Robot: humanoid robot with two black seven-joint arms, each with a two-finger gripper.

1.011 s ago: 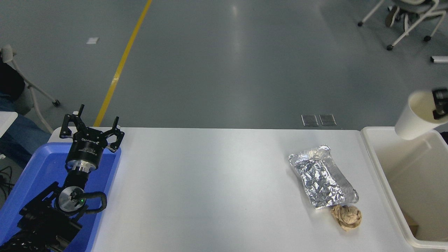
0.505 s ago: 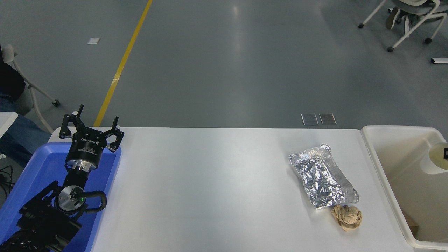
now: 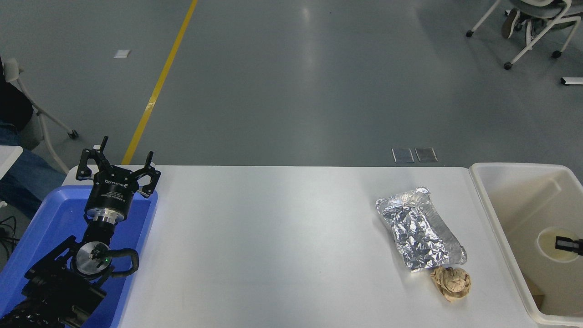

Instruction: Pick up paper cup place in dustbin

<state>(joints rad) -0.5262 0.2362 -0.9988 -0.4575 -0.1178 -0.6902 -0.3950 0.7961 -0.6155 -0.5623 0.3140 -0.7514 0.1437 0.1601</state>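
Now cup (image 3: 553, 243) upright deep in bin (image 3: 501, 218), my right finger (image 3: 567, 244) over rim; grip unclear. Pulling out could drag cup. Left gripper (image 3: 117, 174) parked, spread, empty.

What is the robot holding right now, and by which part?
The right pincer is at the paper cup, down inside the dustbin, but whether it still grips the cup can't be made out. The left pincer holds nothing.
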